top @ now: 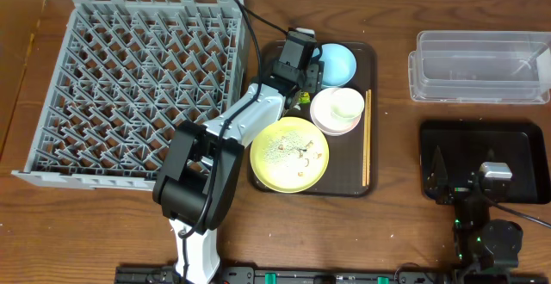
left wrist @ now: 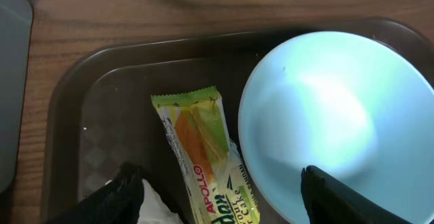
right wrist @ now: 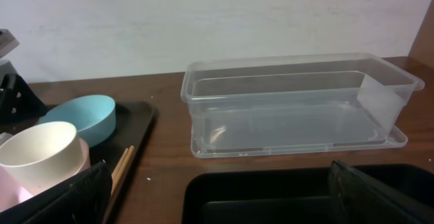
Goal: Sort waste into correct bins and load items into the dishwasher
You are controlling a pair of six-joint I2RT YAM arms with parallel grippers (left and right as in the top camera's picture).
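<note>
The left gripper [left wrist: 222, 200] hovers with its dark fingers spread apart, holding nothing, over a glossy yellow-green snack wrapper [left wrist: 200, 156] printed "APOLLO" in red. The wrapper lies flat on the textured dark brown tray [left wrist: 74, 129], beside a crumpled white tissue [left wrist: 154, 209] and a smooth, round light blue bowl [left wrist: 332, 122]. The right gripper [top: 469, 185], its fingers wide open and empty, sits over the shallow black tray [top: 516, 138], just in front of the clear, rectangular plastic tub [top: 478, 64].
</note>
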